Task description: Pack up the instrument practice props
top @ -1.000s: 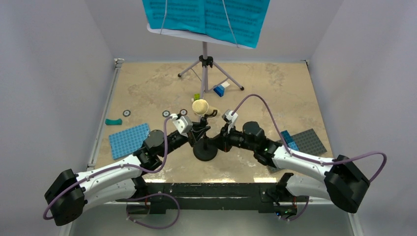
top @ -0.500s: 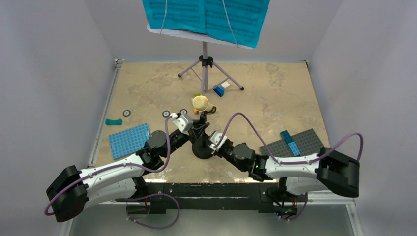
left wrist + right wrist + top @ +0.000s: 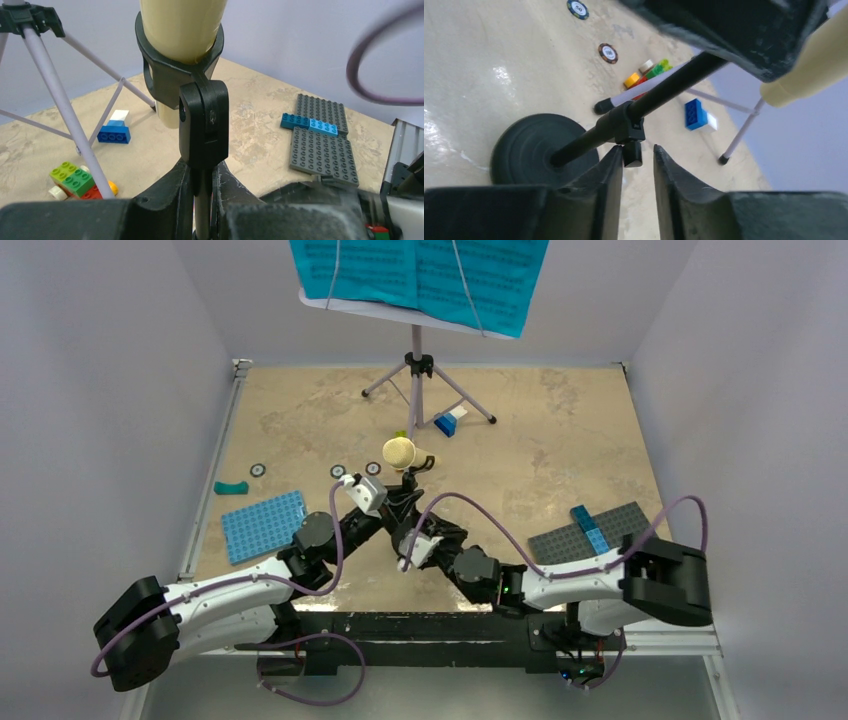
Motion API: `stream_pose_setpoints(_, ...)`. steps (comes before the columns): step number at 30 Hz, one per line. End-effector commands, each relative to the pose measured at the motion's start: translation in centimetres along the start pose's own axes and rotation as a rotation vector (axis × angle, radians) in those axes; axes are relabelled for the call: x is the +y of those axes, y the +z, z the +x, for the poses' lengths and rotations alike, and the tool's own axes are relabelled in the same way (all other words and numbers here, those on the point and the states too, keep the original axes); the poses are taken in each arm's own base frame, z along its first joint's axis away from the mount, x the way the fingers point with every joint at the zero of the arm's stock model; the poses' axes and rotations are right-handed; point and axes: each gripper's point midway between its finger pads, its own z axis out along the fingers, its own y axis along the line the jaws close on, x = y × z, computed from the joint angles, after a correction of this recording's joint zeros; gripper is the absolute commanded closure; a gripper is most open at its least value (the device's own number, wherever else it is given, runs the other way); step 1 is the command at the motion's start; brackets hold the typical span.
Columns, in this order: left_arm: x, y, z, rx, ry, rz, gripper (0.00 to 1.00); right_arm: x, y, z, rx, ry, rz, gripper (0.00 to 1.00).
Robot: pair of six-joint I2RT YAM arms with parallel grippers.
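Table (image 3: 560, 440): tan, mottled top between pale walls.
Mic stand (image 3: 664, 92): black, just toward 6 o'clock from the table's centre in the top view, with both grippers on it.
Base (image 3: 531, 150): a round black disc resting on the table, mostly hidden from above by the right arm.
Mic (image 3: 180, 25): cream cone seated in the black clip (image 3: 175, 75) at the pole's top, at 12 o'clock of the left gripper.
Left gripper (image 3: 202, 176): jaws closed on the pole just under the clip joint, one finger pressed to each side.
Right gripper (image 3: 638, 150): low on the pole, at 6 o'clock of the left gripper. Its jaws are narrowly parted around the small knob (image 3: 632, 153) under the pole's collar, and a gap shows on one side of the knob.
Music stand (image 3: 418, 370): silver tripod at 12 o'clock, one leg reaching close to the mic stand. Its lavender desk is at the top of the top view.
Pages (image 3: 420, 270): teal sheets spread across the desk, covering most of it.
Blue brick (image 3: 445, 424): with a white piece beside it, just at 4 o'clock of the tripod.
Bricks (image 3: 75, 181): a green, red and yellow cluster by a tripod leg.
Grey baseplate (image 3: 635, 525): at 4 o'clock of the table, with blue bricks lying on it.
Blue baseplate (image 3: 262, 525): at 8 o'clock, beside the left arm.
Discs (image 3: 257, 469): three small round ones in a row at 9 to 10 o'clock of the mic.
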Motion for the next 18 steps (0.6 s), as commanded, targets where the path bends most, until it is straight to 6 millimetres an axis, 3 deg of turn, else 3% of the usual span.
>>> stream_pose_setpoints(1, -1.7, -1.5, 4.6, 0.153, -0.081, 0.051, 1.00, -2.8, -0.5, -2.2, 0.044, 0.272, -0.017, 0.47)
stream_pose_setpoints(3, -1.5, -1.4, 4.4, 0.147, -0.076, 0.045, 1.00, -3.1, -1.2, -3.1, 0.026, 0.315, -0.056, 0.25)
stream_pose_setpoints(5, -1.4, -1.3, 4.2, 0.143, -0.071, 0.038, 1.00, -3.3, -1.9, -3.3, 0.039, 0.371, -0.091, 0.19)
stream_pose_setpoints(8, -1.2, -1.1, 3.9, 0.139, -0.060, 0.027, 1.00, -3.4, -2.9, -3.5, 0.043, 0.502, -0.142, 0.17)
stream_pose_setpoints(15, -0.3, -0.8, 2.6, 0.099, -0.036, -0.017, 1.00, -4.9, -4.1, -2.0, 0.069, 1.142, -0.329, 0.19)
stream_pose_setpoints(18, -0.1, -0.7, 1.9, 0.071, -0.026, -0.028, 1.00, -4.8, -4.1, -2.6, 0.068, 1.318, -0.457, 0.19)
